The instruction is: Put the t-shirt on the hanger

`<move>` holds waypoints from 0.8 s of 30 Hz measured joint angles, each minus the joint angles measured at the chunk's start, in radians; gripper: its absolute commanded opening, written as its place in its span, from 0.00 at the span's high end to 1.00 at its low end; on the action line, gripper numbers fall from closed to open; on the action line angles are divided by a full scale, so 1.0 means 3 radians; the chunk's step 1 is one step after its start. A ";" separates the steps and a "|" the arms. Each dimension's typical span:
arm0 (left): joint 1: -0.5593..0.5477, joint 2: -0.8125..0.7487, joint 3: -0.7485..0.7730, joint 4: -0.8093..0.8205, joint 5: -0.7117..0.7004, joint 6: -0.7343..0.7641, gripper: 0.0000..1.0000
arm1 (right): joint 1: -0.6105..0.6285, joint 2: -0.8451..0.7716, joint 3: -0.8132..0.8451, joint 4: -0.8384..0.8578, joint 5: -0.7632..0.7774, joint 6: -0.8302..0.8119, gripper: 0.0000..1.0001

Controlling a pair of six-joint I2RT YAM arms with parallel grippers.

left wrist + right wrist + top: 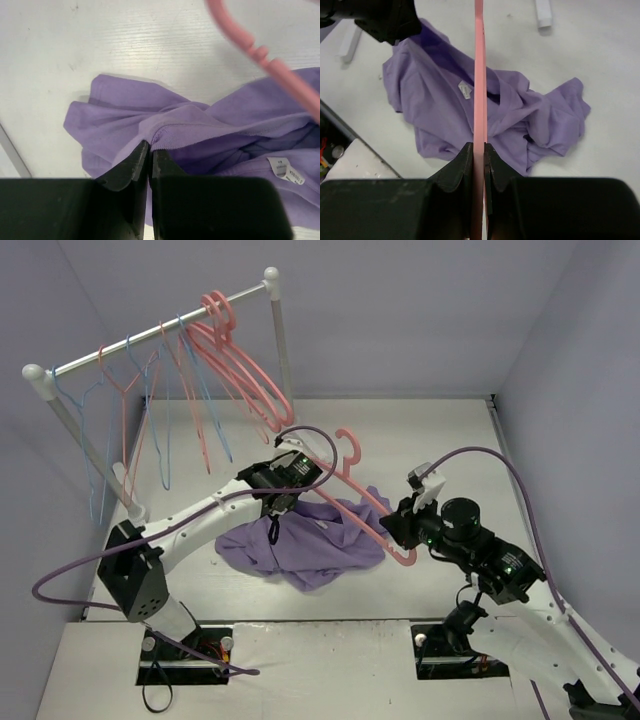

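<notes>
The purple t-shirt (305, 540) lies crumpled on the white table between the arms. My left gripper (279, 508) is shut on a ribbed edge of the shirt (200, 132), pinching the fold between its jaws (150, 146). My right gripper (394, 531) is shut on the salmon-pink hanger (365, 495) near its lower end and holds it tilted above the shirt, hook (348, 445) toward the back. In the right wrist view the hanger (479, 75) runs straight up from the jaws (479, 149) over the shirt (435, 100). It also crosses the left wrist view (260, 52).
A clothes rack (160, 332) stands at the back left with several salmon-pink hangers (245, 375), thin blue wire hangers (165, 430) and thin pink-red wire hangers (128, 405). The shirt's white label (283, 171) faces up. Walls close in the sides and back.
</notes>
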 measured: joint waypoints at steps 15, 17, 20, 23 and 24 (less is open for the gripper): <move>0.0592 -0.0101 0.0000 -0.0040 0.0132 0.0358 1.00 | 0.0000 -0.0457 0.0028 -0.0200 -0.0631 -0.0071 1.00; 0.0637 -0.0101 0.0000 -0.0050 0.0136 0.0408 1.00 | 0.0000 -0.0476 0.0028 -0.0255 -0.0678 -0.0071 1.00; 0.0651 -0.0098 0.0028 -0.0068 0.0175 0.0521 1.00 | 0.0000 -0.0504 0.0028 -0.0318 -0.0749 -0.0071 1.00; 0.0651 -0.0096 0.0086 -0.0070 0.0223 0.0686 1.00 | 0.0000 -0.0506 0.0028 -0.0349 -0.0816 -0.0083 1.00; 0.0651 -0.0096 0.0104 -0.0069 0.0249 0.0749 1.00 | 0.0000 -0.0506 0.0028 -0.0353 -0.0830 -0.0086 1.00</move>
